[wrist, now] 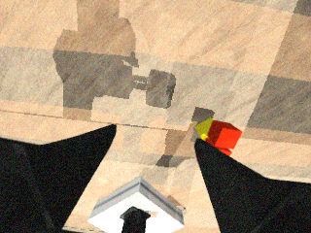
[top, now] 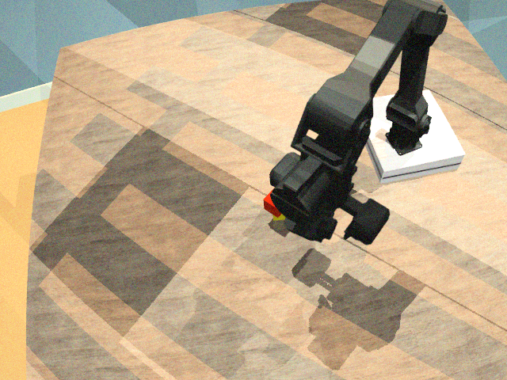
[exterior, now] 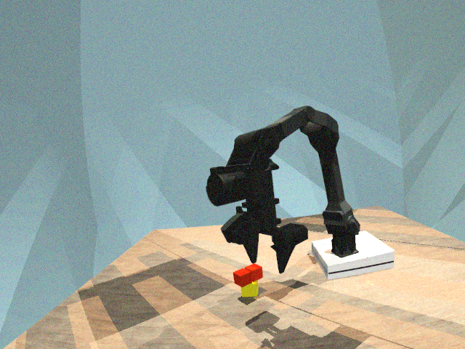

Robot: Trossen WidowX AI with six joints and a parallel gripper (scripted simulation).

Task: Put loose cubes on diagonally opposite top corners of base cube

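The yellow base cube (top: pixel 279 217) (exterior: pixel 249 289) (wrist: pixel 204 127) stands on the table, with two red cubes on top. One red cube (top: pixel 270 204) (exterior: pixel 241 277) (wrist: pixel 224 135) overhangs the base on the side away from the arm's mount. The other red cube (exterior: pixel 255 270) sits beside it, mostly behind the finger in the wrist view. Both look level. A thin line shows between them; the gap's width cannot be told. My gripper (exterior: pixel 267 267) (wrist: pixel 156 135) is wide open and empty, above and to one side of the stack. The arm hides much of the stack in the top view.
The arm's white mounting block (top: pixel 425 163) (exterior: pixel 360 268) (wrist: pixel 160 218) stands behind and to the right of the stack in the top and exterior views. The arm's shadow lies on the patterned wooden table (top: pixel 229 81) (exterior: pixel 210 248). The table's left edge shows in the top view.
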